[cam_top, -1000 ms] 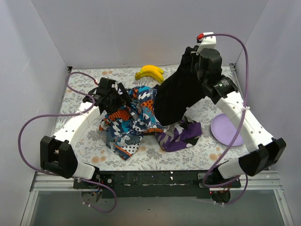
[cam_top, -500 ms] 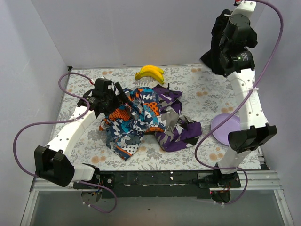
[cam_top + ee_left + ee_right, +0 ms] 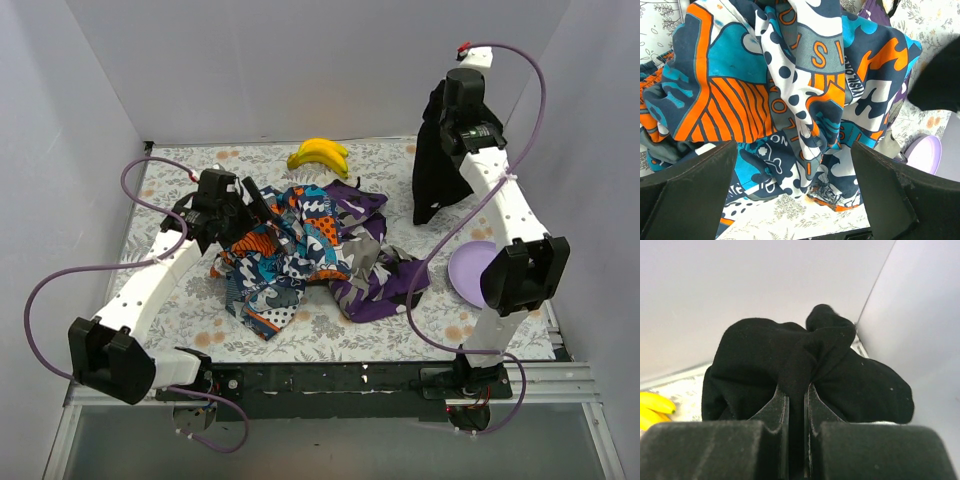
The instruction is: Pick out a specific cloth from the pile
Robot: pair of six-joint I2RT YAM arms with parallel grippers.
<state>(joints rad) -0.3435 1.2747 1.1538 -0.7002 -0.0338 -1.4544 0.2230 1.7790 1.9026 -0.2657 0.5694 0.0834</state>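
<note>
My right gripper [image 3: 440, 108] is shut on the plain black cloth [image 3: 437, 170] and holds it high at the back right. The cloth hangs free, clear of the pile. In the right wrist view the jaws pinch a black fold [image 3: 796, 380]. The pile [image 3: 310, 250] lies mid-table: the orange-blue-white print cloth [image 3: 275, 255] on the left, the purple camouflage cloth [image 3: 375, 265] on the right. My left gripper [image 3: 240, 215] is open wide over the pile's left side; the left wrist view shows the print cloth [image 3: 790, 100] between its fingers, not gripped.
Yellow bananas [image 3: 318, 154] lie at the back behind the pile. A lilac plate [image 3: 475, 275] sits at the right, near the right arm. White walls enclose the floral table [image 3: 330, 335] on three sides.
My right gripper pulled the black cloth off the pile, swung it up to the far right, then came down a little. The left gripper stayed over the pile.
</note>
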